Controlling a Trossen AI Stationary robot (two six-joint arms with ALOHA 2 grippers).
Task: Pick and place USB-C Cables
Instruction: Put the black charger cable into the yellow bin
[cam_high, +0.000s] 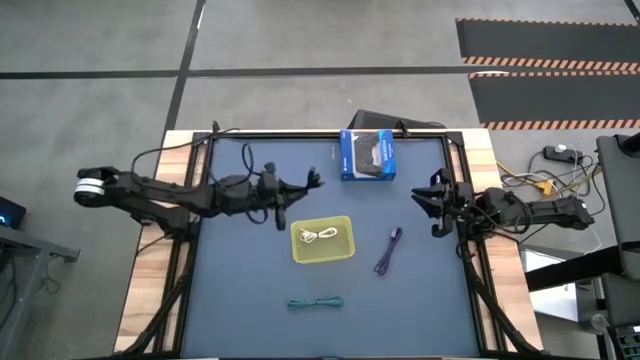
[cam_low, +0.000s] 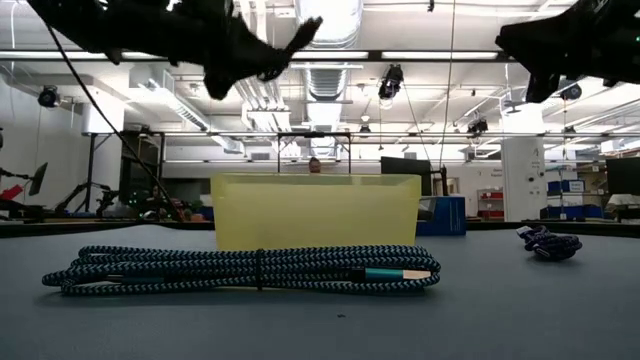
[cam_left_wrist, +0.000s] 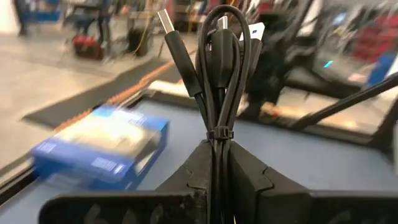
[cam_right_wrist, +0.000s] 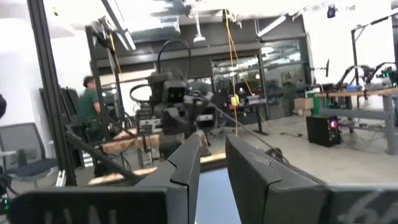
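Your left gripper (cam_left_wrist: 214, 163) has its jaws clamped on the black cable (cam_left_wrist: 217, 68) above the counter (cam_high: 240, 290); the white cable (cam_high: 319, 236) lies in the yellow bin (cam_high: 322, 256), the purple cable (cam_high: 389, 251) and teal cable (cam_high: 315, 302) remain out, and your right gripper (cam_right_wrist: 211, 163) waits slightly open, empty.

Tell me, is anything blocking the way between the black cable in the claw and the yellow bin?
Nothing visible is. The left claw holds the black cable up in the air, and the yellow bin sits open just beside it on the mat. Only a white cable lies inside.
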